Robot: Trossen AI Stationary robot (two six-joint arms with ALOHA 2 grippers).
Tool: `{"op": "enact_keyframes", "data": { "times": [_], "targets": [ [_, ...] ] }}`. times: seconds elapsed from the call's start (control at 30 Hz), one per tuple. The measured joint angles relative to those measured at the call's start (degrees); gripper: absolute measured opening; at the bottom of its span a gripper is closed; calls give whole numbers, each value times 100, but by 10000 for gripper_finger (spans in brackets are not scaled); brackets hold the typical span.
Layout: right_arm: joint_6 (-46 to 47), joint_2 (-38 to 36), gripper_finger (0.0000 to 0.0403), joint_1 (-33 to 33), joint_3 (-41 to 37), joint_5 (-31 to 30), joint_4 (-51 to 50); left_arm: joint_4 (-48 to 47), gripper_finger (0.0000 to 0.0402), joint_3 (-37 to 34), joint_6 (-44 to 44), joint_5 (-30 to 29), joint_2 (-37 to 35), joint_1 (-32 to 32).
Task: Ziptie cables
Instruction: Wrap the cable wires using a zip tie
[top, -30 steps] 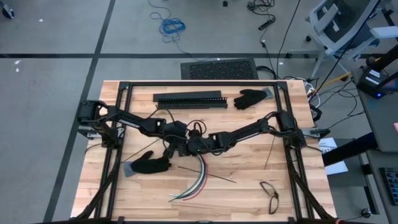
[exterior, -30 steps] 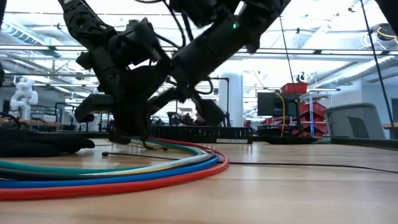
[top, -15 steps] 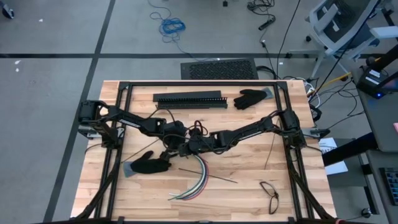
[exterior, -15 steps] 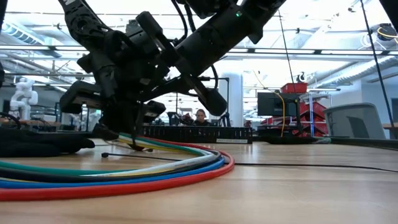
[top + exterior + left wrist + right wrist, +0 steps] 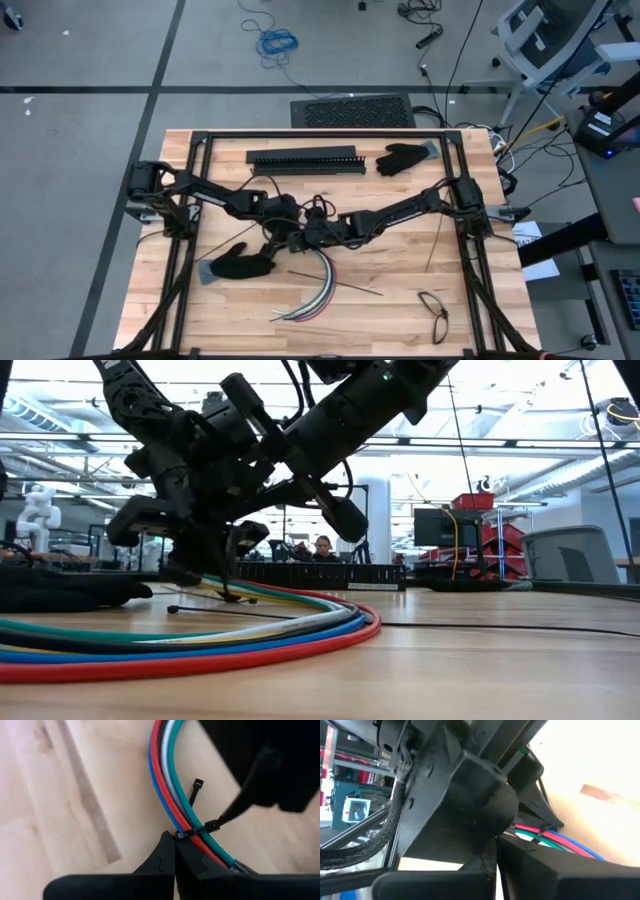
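Observation:
The cables [image 5: 318, 285], red, blue, white, green and black, lie side by side on the wooden table in one curve [image 5: 250, 635]. A black zip tie [image 5: 197, 829] is looped across the bundle near its far end. Both grippers meet there at the table's middle. My left gripper [image 5: 173, 840] is shut at one side of the bundle [image 5: 283, 242]. My right gripper [image 5: 303, 238] is shut at the other side, and in its own wrist view [image 5: 496, 851] the left arm fills most of the picture. My left gripper pinches the zip tie's end [image 5: 180, 835] between its two fingertips, right beside the blue cable. The fingers slant down from the table's left. The loop lies across the cables, which rest on the table. My right gripper is shut on the zip tie's free strap [image 5: 231, 812], which runs up from the head [image 5: 212, 825] into the dark fingers. Blur hides the exact place of contact. The gripper comes slanting down from the table's right.
A loose zip tie [image 5: 335, 280] lies near the bundle, and another [image 5: 195, 792] lies beside the cables. A black glove [image 5: 240, 265] lies left of the grippers, and a second glove [image 5: 400, 158] and a black slotted bar [image 5: 305, 160] lie at the far edge. A dark wire loop [image 5: 432, 310] lies near right.
My left gripper has turned at the wrist while moving a little toward the table's near side. The bend of the cable bundle has slid a little toward the table's right. Both grippers have stayed shut.

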State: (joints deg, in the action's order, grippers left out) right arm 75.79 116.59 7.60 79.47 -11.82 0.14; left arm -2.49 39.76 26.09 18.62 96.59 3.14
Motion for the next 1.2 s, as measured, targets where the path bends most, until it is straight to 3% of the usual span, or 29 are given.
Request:
{"op": "enact_keyframes", "data": {
  "times": [0.27, 0.4, 0.6, 0.73, 1.07, 1.2],
  "targets": [
    [-128, -122, 0, -77, -7, -239, -383, 118, 0, 23, 109, -192, 176, -49],
    [-105, -129, 0, -89, -7, -385, -396, 37, 0, 23, -229, 129, 184, -37],
    [-140, -164, 0, -108, -7, -451, -475, 128, 4, 10, -476, 82, 122, 55],
    [-155, -166, 0, -133, -7, -540, -498, 75, 33, 15, -432, 154, 89, 240],
    [-280, -242, 0, -131, -1, -507, -511, -159, 147, 14, -266, 273, 79, 432],
    [-310, -259, 0, -127, -1, -482, -518, -149, 160, 14, -125, 135, 79, 423]
  ]
}}
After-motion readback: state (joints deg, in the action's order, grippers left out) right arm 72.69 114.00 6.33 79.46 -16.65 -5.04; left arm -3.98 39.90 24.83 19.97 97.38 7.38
